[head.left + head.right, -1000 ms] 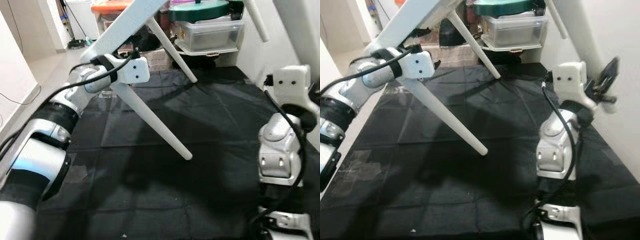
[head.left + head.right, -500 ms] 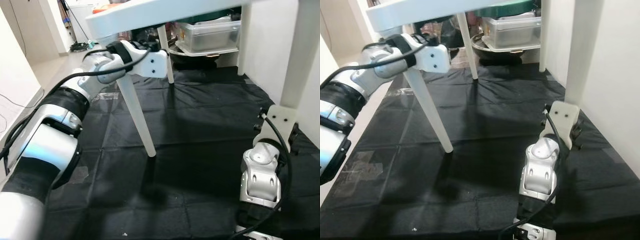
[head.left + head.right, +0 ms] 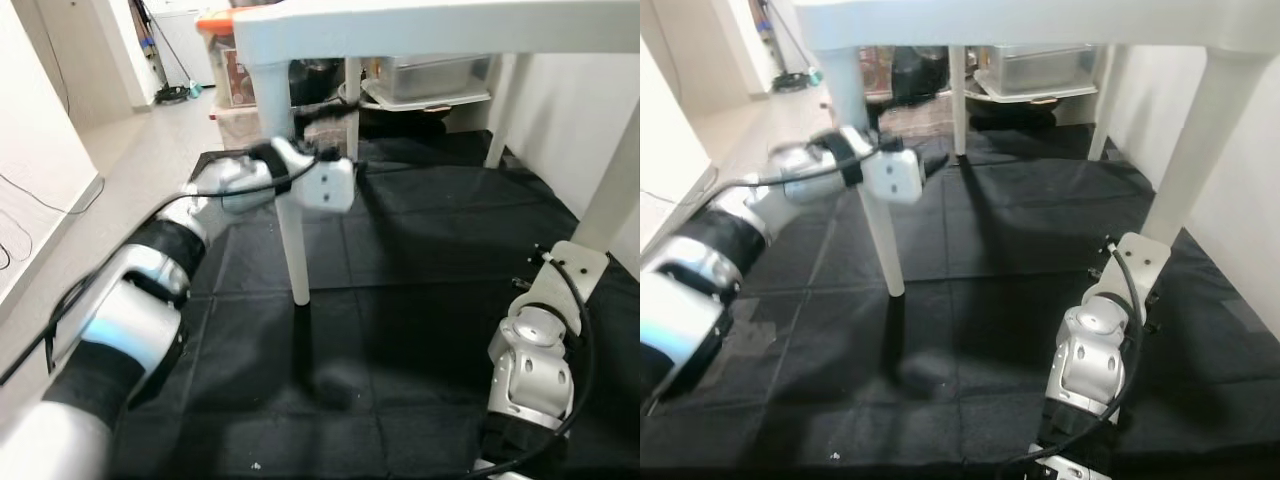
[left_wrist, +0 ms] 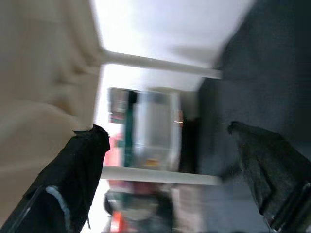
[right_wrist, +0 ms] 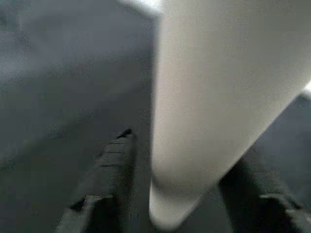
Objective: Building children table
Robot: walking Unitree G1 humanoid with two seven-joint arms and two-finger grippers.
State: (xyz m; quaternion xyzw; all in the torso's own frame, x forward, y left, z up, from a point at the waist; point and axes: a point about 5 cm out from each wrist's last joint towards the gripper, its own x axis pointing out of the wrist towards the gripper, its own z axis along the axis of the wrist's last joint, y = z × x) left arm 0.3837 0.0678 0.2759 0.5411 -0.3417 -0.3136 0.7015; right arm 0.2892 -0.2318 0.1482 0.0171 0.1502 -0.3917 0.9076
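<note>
While left gripper (image 4: 165,170) fingers spread wide beside front leg (image 3: 291,250), right gripper (image 5: 184,194) straddles near-right leg (image 5: 214,97); clamped or loose, cannot tell. White plastic children's table (image 3: 450,25) upright on black floor mat (image 3: 400,300). Judged light, rigid, smooth, slip-prone; best held high on legs, under top.

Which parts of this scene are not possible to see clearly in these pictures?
- Left gripper: the left wrist view is blurred, so contact with the near-left table leg is unclear.
- Right gripper: its fingers straddle the near-right table leg; the blur hides any contact.
- White table: its top surface is cut off by the upper edge in the eye views.
- Clear storage bin: contents hidden behind the tabletop.
</note>
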